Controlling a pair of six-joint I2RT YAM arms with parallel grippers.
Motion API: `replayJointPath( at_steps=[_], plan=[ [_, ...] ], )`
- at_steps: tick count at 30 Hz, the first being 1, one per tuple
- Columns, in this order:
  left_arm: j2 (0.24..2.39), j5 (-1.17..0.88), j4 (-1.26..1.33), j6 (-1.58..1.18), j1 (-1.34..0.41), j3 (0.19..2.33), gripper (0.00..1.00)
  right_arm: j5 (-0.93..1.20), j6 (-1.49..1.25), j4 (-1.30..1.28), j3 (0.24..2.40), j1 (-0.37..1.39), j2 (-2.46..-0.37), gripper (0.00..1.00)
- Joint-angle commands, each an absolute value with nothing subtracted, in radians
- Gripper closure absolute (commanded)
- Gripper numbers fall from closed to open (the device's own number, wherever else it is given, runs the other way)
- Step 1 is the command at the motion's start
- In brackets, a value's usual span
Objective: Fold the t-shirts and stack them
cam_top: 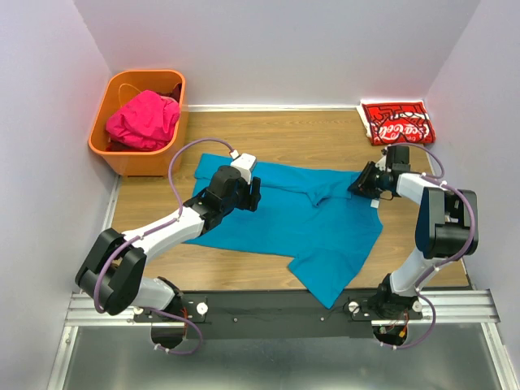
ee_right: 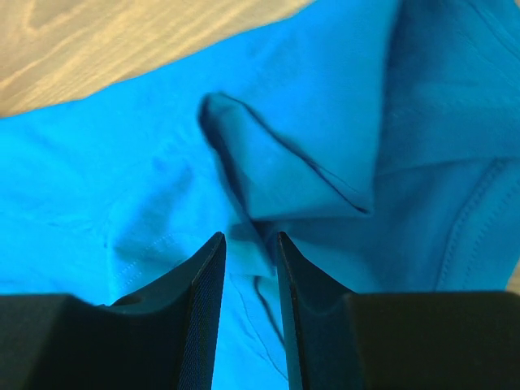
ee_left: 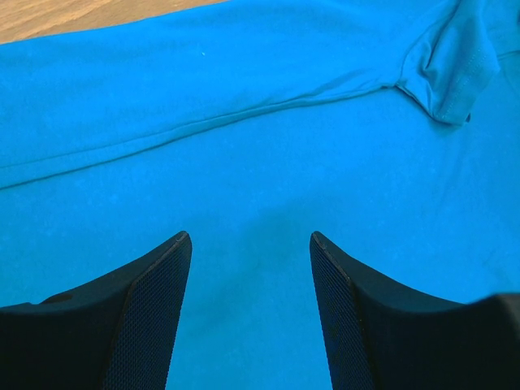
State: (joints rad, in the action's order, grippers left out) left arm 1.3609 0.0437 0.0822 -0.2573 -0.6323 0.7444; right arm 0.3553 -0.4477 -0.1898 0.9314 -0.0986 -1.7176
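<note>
Teal t-shirt (cam_top: 284, 219): soft matt cloth; table (cam_top: 284, 130): smooth wood grain (the orange basket (cam_top: 130, 162) looks glossy plastic).

An orange plastic basket (cam_top: 134, 162) is sitting at the far left corner of the wooden counter (cam_top: 284, 134), just beside the left wall. Pale lavender walls (cam_top: 268, 49) are enclosing the counter on three sides. A black plate (cam_top: 268, 313) is lying across an aluminium rail (cam_top: 81, 309) along the near edge.
</note>
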Motion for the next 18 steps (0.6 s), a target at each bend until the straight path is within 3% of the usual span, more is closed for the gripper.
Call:
replayJointPath(
  at_steps=[1,5,9,13,18],
  plan=[
    [1.356,0.037,0.081,-0.244,-0.635,0.767,0.32,0.403,-0.416,-0.169,0.959,-0.104,-1.746,0.62],
    [1.356,0.038,0.081,-0.245,-0.635,0.767,0.32,0.423,-0.411,-0.164,0.953,-0.103,-1.764,0.62],
    [1.356,0.038,0.081,-0.245,-0.635,0.765,0.32,0.446,-0.410,-0.164,0.951,-0.103,-1.772,0.69],
    [1.362,0.038,0.081,-0.244,-0.635,0.769,0.32,0.448,-0.417,-0.172,0.940,-0.103,-1.732,0.87],
    [1.367,0.040,0.080,-0.244,-0.635,0.769,0.32,0.446,-0.446,-0.251,0.923,-0.104,-1.648,0.99]
  ],
)
